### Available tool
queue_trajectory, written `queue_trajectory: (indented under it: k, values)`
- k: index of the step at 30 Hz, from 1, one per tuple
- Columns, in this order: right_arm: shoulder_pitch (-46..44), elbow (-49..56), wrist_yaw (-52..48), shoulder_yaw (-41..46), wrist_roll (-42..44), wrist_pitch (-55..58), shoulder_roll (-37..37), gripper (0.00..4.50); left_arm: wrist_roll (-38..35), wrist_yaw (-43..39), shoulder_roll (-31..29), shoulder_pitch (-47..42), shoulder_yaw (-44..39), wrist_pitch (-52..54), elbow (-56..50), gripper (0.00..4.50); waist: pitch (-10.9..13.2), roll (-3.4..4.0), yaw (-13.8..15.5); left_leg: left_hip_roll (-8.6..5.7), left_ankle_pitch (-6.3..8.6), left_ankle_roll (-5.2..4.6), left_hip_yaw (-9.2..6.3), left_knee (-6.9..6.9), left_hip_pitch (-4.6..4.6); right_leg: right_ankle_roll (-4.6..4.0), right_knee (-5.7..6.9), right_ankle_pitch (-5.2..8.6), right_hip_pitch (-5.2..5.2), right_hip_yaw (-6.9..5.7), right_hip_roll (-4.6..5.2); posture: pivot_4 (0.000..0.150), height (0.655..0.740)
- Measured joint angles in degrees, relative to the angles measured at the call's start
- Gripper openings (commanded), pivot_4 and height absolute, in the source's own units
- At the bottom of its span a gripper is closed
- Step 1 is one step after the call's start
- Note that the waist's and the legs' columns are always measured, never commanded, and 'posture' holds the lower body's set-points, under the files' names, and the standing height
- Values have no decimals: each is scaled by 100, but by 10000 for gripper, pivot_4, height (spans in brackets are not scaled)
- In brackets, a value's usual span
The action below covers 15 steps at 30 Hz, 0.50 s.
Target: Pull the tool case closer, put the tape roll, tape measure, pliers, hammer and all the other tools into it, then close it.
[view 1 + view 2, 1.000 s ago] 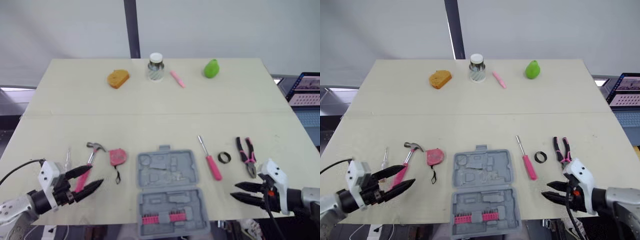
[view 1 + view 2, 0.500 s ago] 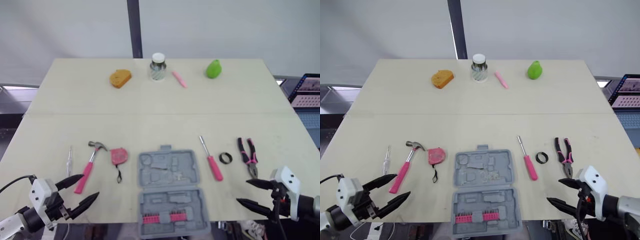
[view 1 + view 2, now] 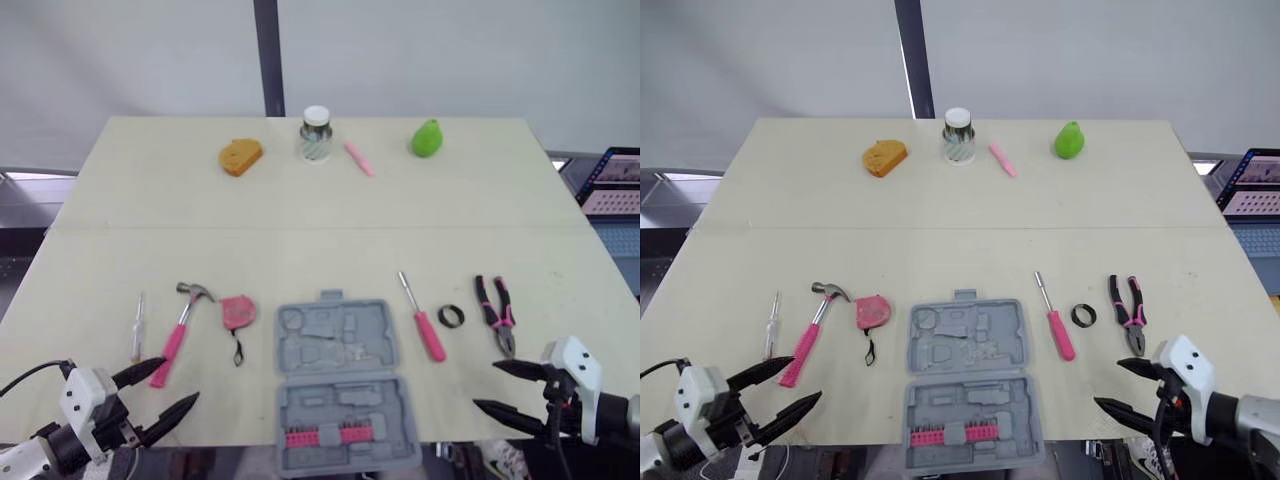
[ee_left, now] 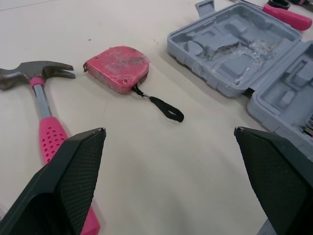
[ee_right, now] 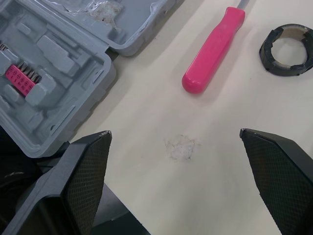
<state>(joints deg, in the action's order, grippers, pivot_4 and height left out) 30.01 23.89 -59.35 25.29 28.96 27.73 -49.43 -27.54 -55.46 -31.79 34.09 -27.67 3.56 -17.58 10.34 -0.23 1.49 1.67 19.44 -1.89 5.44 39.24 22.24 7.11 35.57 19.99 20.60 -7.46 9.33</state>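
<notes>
The grey tool case [image 3: 340, 385] lies open at the table's near edge, with pink bits in its near half. Left of it lie a pink tape measure [image 3: 236, 312], a pink-handled hammer [image 3: 180, 325] and a small clear screwdriver [image 3: 138, 328]. On the case's right are a pink screwdriver [image 3: 425, 322], a black tape roll [image 3: 451, 316] and pink-black pliers [image 3: 496, 312]. My left gripper [image 3: 180, 382] hangs open at the near edge, just short of the hammer's handle [image 4: 41, 122]. Near the front right corner, below the pliers, my right gripper [image 3: 485, 385] is open and holds nothing.
Along the far edge stand an orange sponge-like piece [image 3: 240, 156], a glass jar [image 3: 315, 133], a pink marker [image 3: 355, 158] and a green pear [image 3: 426, 137]. A laptop [image 3: 612, 180] sits beyond the table's right side. Bare tabletop spans the middle.
Over the last second both grippers drew back toward the near edge and opened wider. The left one moved back from above the hammer's handle. The tools and case have not moved.
</notes>
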Motion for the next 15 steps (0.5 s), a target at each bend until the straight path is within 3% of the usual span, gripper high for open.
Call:
queue_trajectory:
  k: [15]
  values:
    - [-480,35,-143,-5,-254,-19,-574,44470,-41,-803,-450,-1020,1012,-539,-537,45000,-3,5,-12,0,-11,1,10,0,-5,6,4,-3,-3,-27,-53,1500,6950]
